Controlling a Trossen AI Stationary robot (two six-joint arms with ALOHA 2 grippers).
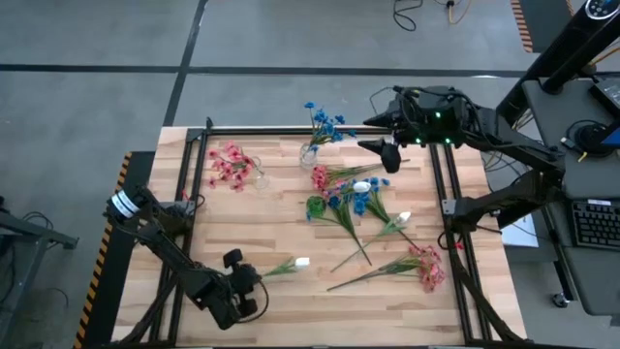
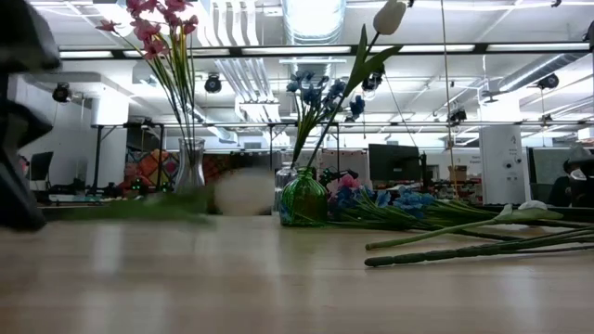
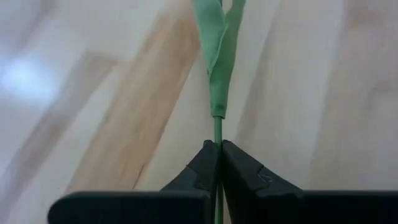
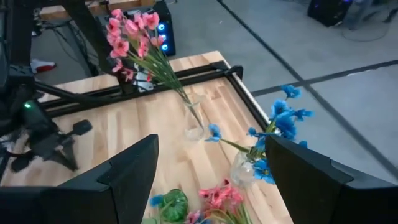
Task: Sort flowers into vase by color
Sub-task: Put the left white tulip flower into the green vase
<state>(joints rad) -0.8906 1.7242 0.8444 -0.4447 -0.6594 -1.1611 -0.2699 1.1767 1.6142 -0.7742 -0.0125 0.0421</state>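
Left gripper [image 1: 254, 278] low at the near left of the table [image 1: 281, 218], fingers [image 3: 205, 169] pinched tight on the thin green stem of a white flower [image 1: 288, 264]. Stem lying almost flat, long axis running straight out from the fingertips toward the table's middle, white bud at the far end, leaves [image 3: 219, 37] folded along the stem just past the grip. Touching the wood or a shade above it: hard to say.

Right gripper [image 1: 391, 155] up over the far right of the table, jaws spread wide, holding nothing.

Pink flowers [image 1: 229, 165] upright in a clear vase [image 1: 261, 180] at far left; blue flowers [image 1: 324, 121] in a second clear vase [image 1: 309, 153]; a green vase [image 1: 317, 206] near the middle. Loose flowers [image 1: 387, 228] heaped right of centre, stems fanning toward the near edge.
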